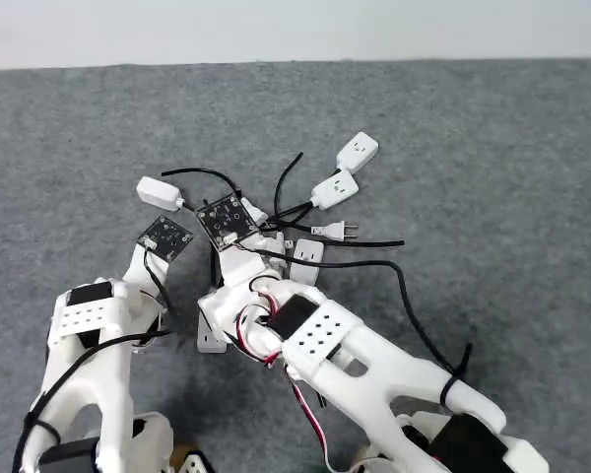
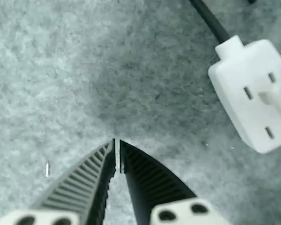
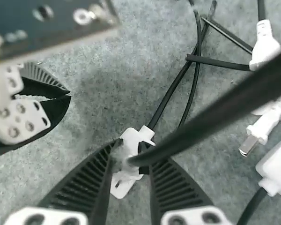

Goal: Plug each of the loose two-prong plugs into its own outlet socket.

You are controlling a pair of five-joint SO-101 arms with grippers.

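My right gripper is shut on a small white plug whose black cord runs away over the carpet. A second white plug lies loose nearby with its bare prongs showing, also seen as the loose plug in the high view. My left gripper is shut with nothing in it, just above the carpet. A white outlet socket with open slots lies a short way beyond it, the same outlet in the high view. Two more white outlets lie farther back.
Black cords cross and loop over the grey carpet between the outlets and the right arm. The left arm stands close beside it. The other arm's gripper is near in the right wrist view.
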